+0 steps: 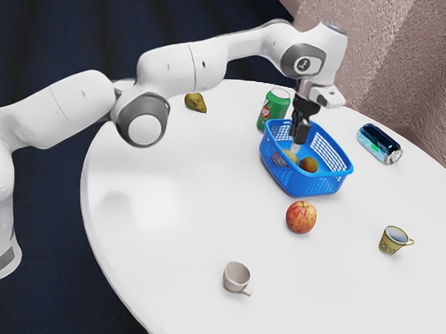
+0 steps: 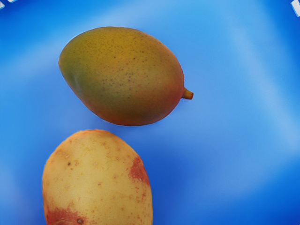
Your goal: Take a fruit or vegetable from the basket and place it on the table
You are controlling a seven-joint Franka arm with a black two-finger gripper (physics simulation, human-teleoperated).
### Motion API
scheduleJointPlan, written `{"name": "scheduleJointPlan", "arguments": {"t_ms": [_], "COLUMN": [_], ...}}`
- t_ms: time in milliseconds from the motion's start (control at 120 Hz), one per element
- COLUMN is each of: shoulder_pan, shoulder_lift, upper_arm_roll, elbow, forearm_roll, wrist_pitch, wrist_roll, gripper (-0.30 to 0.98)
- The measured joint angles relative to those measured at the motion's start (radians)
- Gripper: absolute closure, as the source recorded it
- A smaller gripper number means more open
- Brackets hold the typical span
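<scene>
The gripper (image 1: 298, 143) points down into the blue basket (image 1: 313, 187), over its interior and close above the fruit and vegetables. Inside the basket lies a yellowish potato (image 1: 289, 159), partly covered by the lattice wall and the gripper. Beside it rests a brownish-orange mango (image 1: 308, 165). From the hand, the green and orange mango (image 2: 123, 75) with a short stem lies on the blue basket floor (image 2: 220, 140). The potato (image 2: 97, 180), yellow with red patches, is just next to it, at the lower edge. Whether the gripper touches the potato is hidden.
On the white table (image 1: 172, 231) a red-yellow apple (image 1: 301, 217) sits in front of the basket. A green can (image 1: 274, 108) stands close behind it. Also around are a dark can (image 1: 379, 143), a patterned cup (image 1: 393, 240), a pale cup (image 1: 237, 276) and a yellowish pear-like item (image 1: 195, 102).
</scene>
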Motion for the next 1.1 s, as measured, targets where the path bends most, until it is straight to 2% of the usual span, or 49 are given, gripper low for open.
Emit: {"name": "scheduleJointPlan", "arguments": {"t_ms": [1100], "shoulder_pan": [0.025], "shoulder_lift": [0.117], "upper_arm_roll": [-0.015], "elbow": [0.038], "forearm_roll": [0.007], "wrist_pitch": [0.067], "wrist_roll": [0.081], "gripper": [0.0]}}
